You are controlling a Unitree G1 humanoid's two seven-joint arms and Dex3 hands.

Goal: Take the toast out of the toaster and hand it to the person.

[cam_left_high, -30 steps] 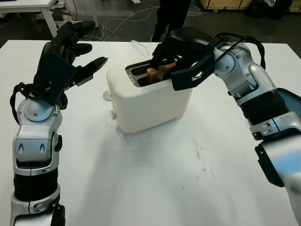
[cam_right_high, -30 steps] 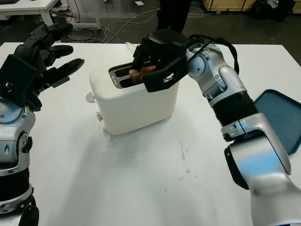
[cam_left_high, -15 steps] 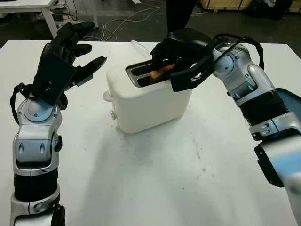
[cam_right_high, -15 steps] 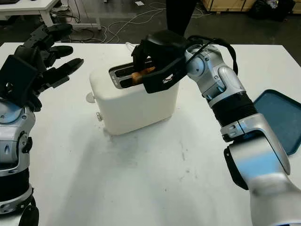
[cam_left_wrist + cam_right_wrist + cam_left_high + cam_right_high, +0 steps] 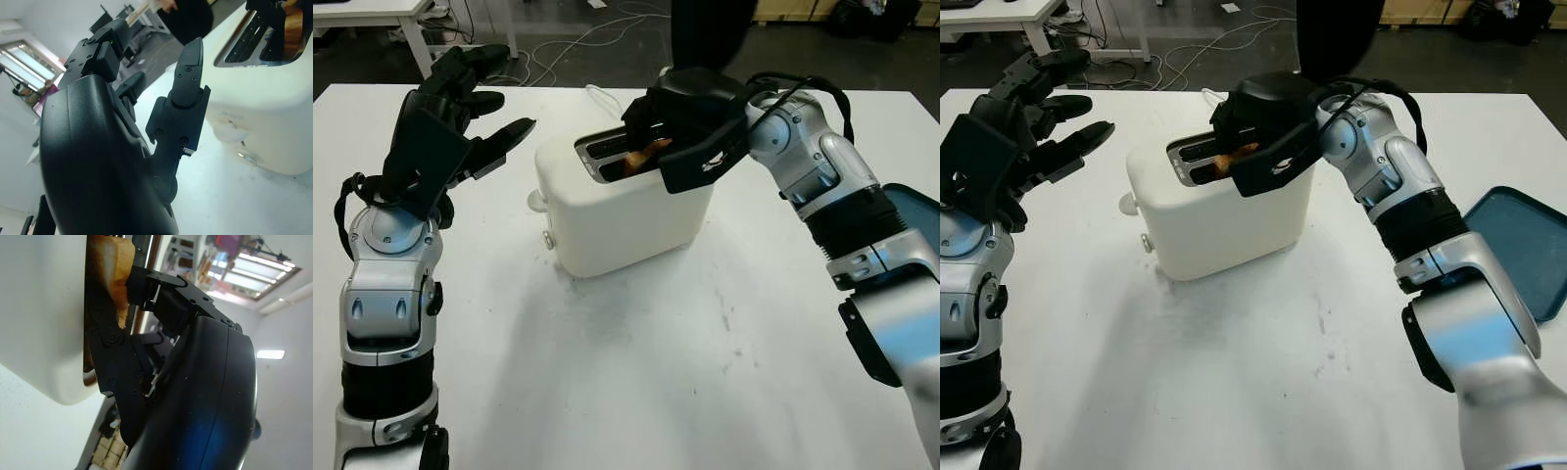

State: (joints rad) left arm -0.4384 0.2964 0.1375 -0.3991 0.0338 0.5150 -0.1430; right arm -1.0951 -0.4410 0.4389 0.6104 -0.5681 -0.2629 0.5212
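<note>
The right hand (image 5: 690, 122) is closing its black fingers on the golden-brown slice of toast (image 5: 644, 157) in the near slot of the boxy white plastic toaster (image 5: 622, 211), which is standing toward the white table's (image 5: 636, 392) far edge. Extraction looks about to begin. A person in dark clothing (image 5: 710, 29) is now standing closer beyond that edge, ready to receive. The left hand (image 5: 450, 117) is open, held toward the far-left corner.

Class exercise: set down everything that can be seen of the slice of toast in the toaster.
The toast is a golden-brown slice with a darker crust edge, standing tilted in the near slot of the white toaster, its top part above the slot and the rest hidden inside. The right hand reaches over the toaster's top, and its black fingers press against the slice on both sides. Nothing else touches it.
</note>
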